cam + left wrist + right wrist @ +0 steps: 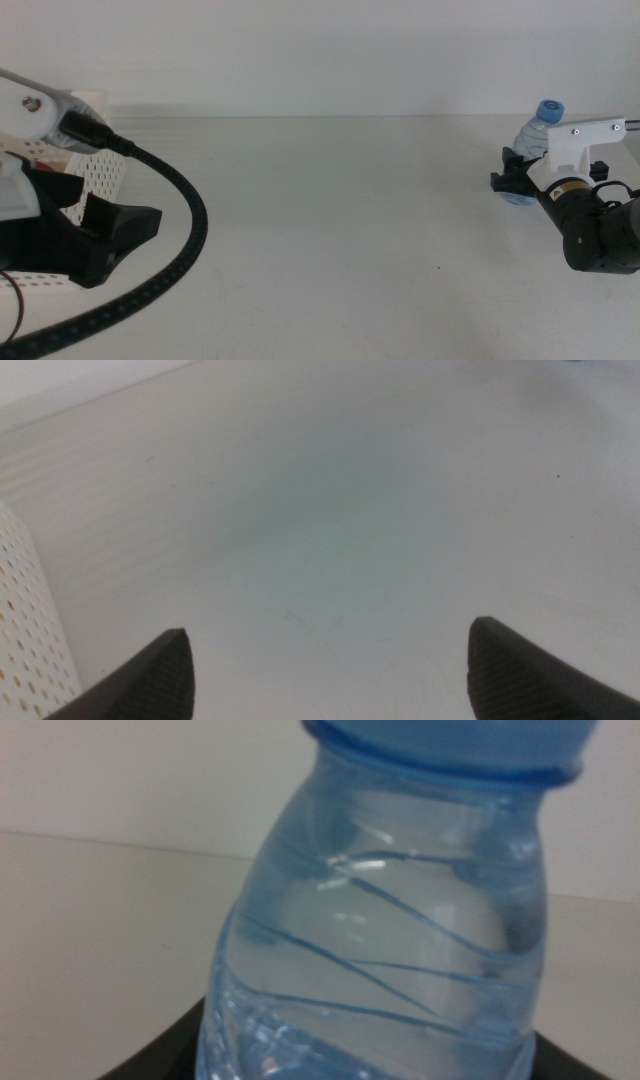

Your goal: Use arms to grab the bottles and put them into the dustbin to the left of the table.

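Observation:
At the table's far right, a small clear water bottle with a blue cap stands upright. My right gripper is shut on its lower body. In the right wrist view the bottle fills the picture, and the dark jaws of the right gripper show only at its base. My left gripper hangs open at the far left, beside the white perforated dustbin. The left wrist view shows the left gripper with nothing between its jaws, bare tabletop beyond, and a corner of the dustbin.
A thick black cable loops from the left arm across the lower left of the middle view. The white wall runs along the table's back edge.

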